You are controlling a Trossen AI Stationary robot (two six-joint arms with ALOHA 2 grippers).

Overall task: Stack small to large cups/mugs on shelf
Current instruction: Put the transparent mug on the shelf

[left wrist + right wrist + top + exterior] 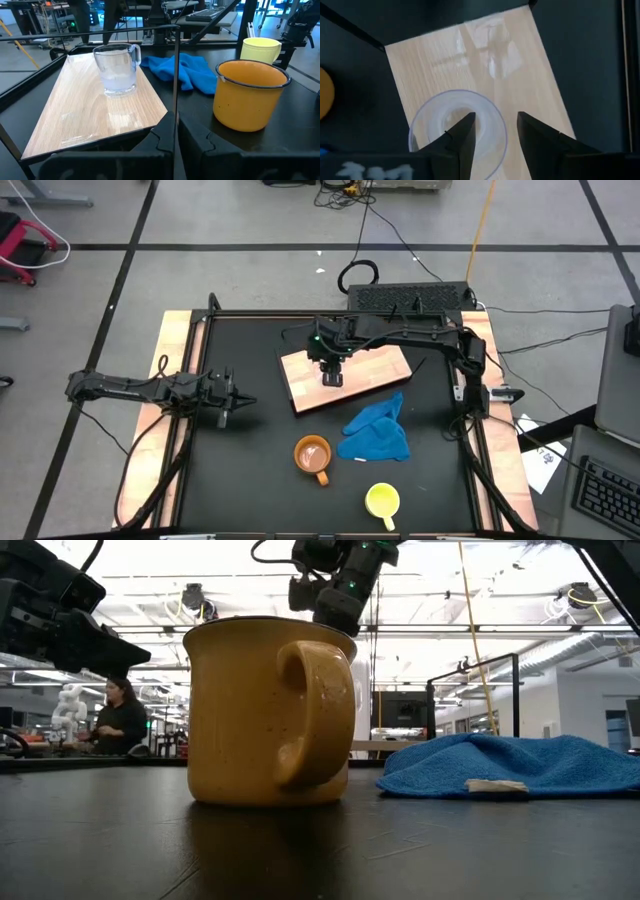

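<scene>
— Standing upright on the shelf, the glass cup looks slick and breakable.
— Right pincer hangs released above its rim; left pincer waits clenched over the tabletop. Better grip the handle.

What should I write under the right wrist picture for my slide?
Open right tool straddling the rim of the glass cup, which stands on the shelf.
</scene>
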